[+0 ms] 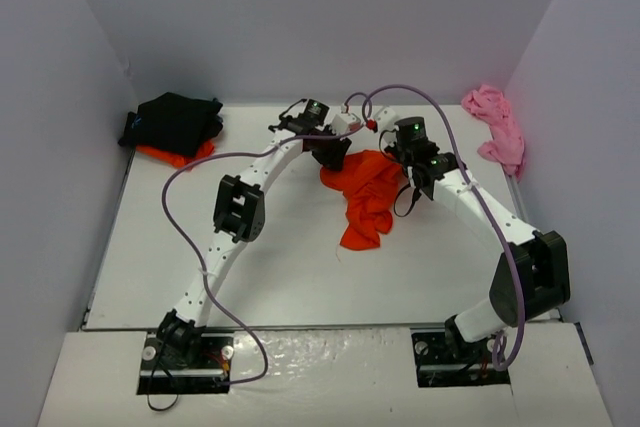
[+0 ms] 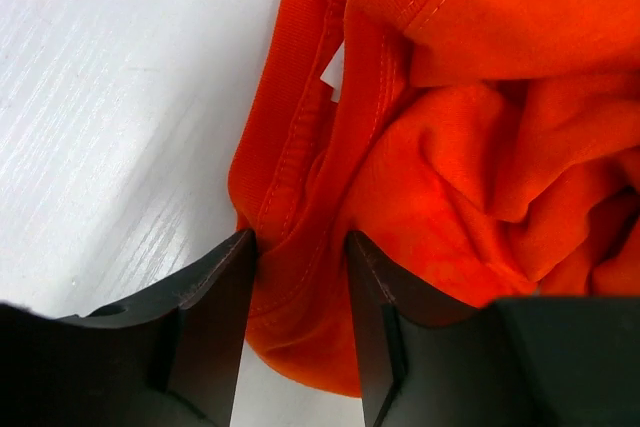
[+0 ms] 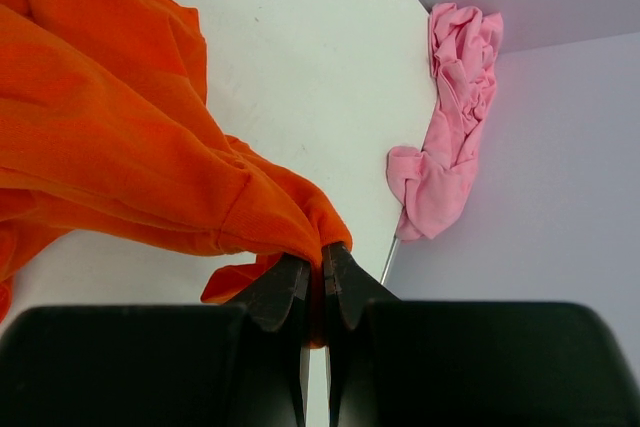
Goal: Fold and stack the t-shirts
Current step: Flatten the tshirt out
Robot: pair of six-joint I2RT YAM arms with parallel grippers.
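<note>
An orange-red t-shirt (image 1: 365, 197) lies crumpled at the table's middle. My left gripper (image 1: 328, 152) is at its far left edge. In the left wrist view its jaws (image 2: 300, 242) stand apart, straddling a fold of the shirt's collar (image 2: 300, 127). My right gripper (image 1: 408, 165) is at the shirt's right side, shut on a pinched edge of the orange cloth (image 3: 150, 147), as the right wrist view (image 3: 322, 252) shows. A black t-shirt (image 1: 175, 119) lies on a second orange-red one (image 1: 178, 155) at the back left. A pink t-shirt (image 1: 495, 127) lies bunched at the back right, also in the right wrist view (image 3: 450, 117).
White walls close in the table (image 1: 150, 257) on the left, back and right. Purple cables (image 1: 190, 227) loop over both arms. The arm bases stand at the near edge.
</note>
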